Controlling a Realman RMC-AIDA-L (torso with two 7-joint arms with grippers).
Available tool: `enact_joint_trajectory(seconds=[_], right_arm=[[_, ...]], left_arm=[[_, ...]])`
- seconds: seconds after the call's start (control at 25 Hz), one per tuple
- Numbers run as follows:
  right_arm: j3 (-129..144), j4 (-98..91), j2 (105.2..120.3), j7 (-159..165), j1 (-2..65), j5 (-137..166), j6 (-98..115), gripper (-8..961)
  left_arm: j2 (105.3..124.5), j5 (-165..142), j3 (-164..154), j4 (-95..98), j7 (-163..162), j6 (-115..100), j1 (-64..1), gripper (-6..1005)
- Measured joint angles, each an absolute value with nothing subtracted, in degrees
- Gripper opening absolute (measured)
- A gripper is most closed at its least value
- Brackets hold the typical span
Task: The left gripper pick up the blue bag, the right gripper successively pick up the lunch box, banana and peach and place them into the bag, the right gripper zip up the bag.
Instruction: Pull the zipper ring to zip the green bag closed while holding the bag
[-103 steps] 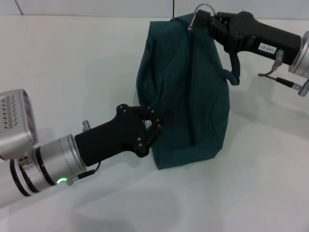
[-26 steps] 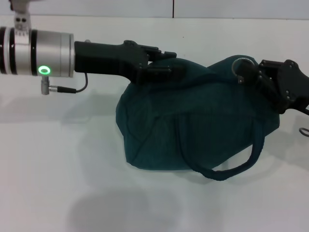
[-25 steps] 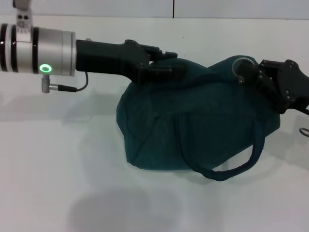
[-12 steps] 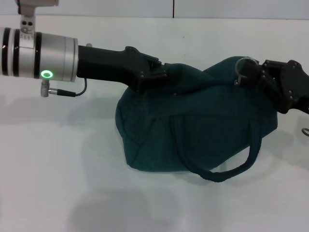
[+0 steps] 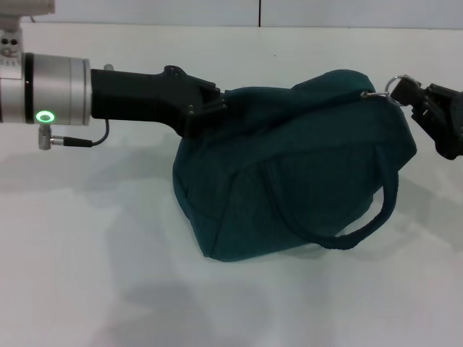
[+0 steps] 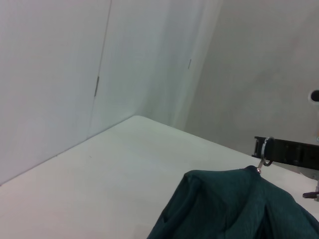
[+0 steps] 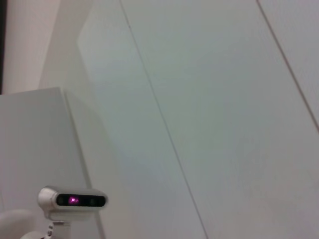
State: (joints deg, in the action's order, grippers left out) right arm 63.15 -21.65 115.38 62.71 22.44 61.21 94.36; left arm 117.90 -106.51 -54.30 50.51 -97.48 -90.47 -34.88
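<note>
The blue bag [image 5: 289, 173] lies on the white table, bulging and closed along its top, with one rope handle [image 5: 369, 217] looping down its front. My left gripper [image 5: 215, 107] reaches in from the left and is shut on the bag's upper left corner. At the right edge, my right gripper [image 5: 411, 92] is shut on the metal ring zipper pull [image 5: 396, 84] at the bag's top right end. The left wrist view shows the bag's top [image 6: 234, 209], the ring [image 6: 264, 151] and the right gripper [image 6: 289, 152] beyond it. Lunch box, banana and peach are out of view.
The white table [image 5: 94, 253] spreads out around the bag, and a white wall runs along its far edge. The right wrist view holds only wall panels and a small camera unit [image 7: 72, 200].
The right gripper has drawn the zipper ring rightward along the bag's top toward its end. The left gripper slid a little to the left with the bag's corner. The bag now looks stretched wider.
</note>
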Motion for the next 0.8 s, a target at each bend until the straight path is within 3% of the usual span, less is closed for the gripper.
enact_joint_trajectory(seconds=[0.4,0.8], right_arm=[[61.84,-21.36,115.31,62.58,21.22,61.23,91.98,35],[61.8,-20.31,115.31,62.57,20.43,61.36,87.85,38]], left_arm=[[116.99,-105.5,-54.19,50.64,-97.7,-90.68,-34.38,68],[114.79,-100.84,-52.08,50.64,-97.77,-93.41,-32.31,67]])
